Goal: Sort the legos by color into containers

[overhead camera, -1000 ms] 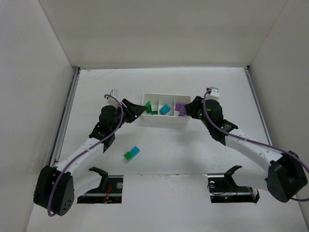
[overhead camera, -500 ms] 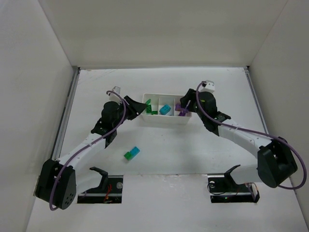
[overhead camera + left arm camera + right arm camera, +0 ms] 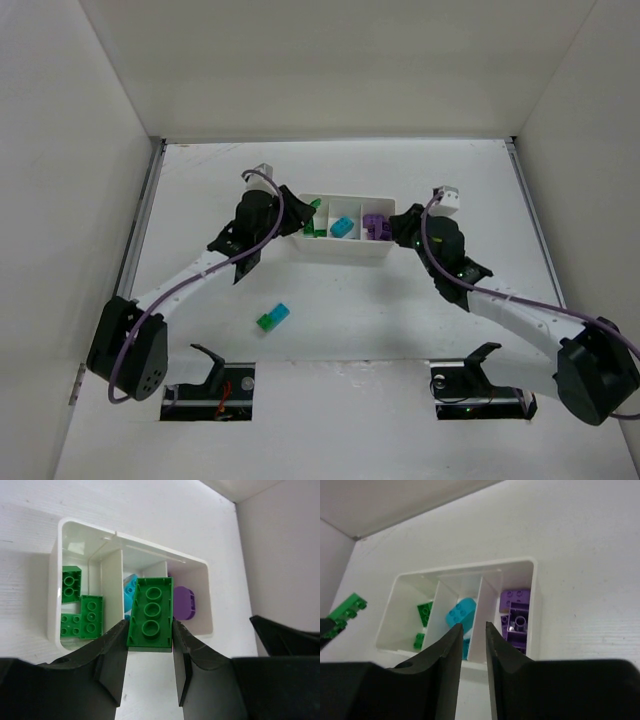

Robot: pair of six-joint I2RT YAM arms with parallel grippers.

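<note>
The left end effector (image 3: 149, 626) was clamped on a green brick (image 3: 150, 611), with 1 finger pressed to each long side. The brick's hollow underside faced the wrist camera, 3 tubes showing in a row. Just beyond the fingertips lay the white tray (image 3: 54, 595), its 3 compartments side by side. Ahead and to the left of the held piece, the end compartment held the green bricks (image 3: 82, 616), studs up and crowded together. Straight past the held piece, the middle compartment held a teal brick (image 3: 131, 586), mostly hidden behind it. Ahead and to the right, the last compartment held the purple bricks (image 3: 184, 602).

The right end effector (image 3: 470, 630) carried nothing, and its fingers (image 3: 447, 655) stood close together with only a narrow gap between them. It hovered at the purple end of the tray. Through the gap showed the divider between the middle and purple compartments, with the teal piece just left of it and the purple ones just right. Far off to its left, the held green brick was raised above the tray's other end.

Seen from overhead, behind the left end effector and toward the arm bases, a loose green brick (image 3: 266, 322) and a loose teal brick (image 3: 281, 313) lay touching on the tabletop (image 3: 400, 170), well apart from the tray
</note>
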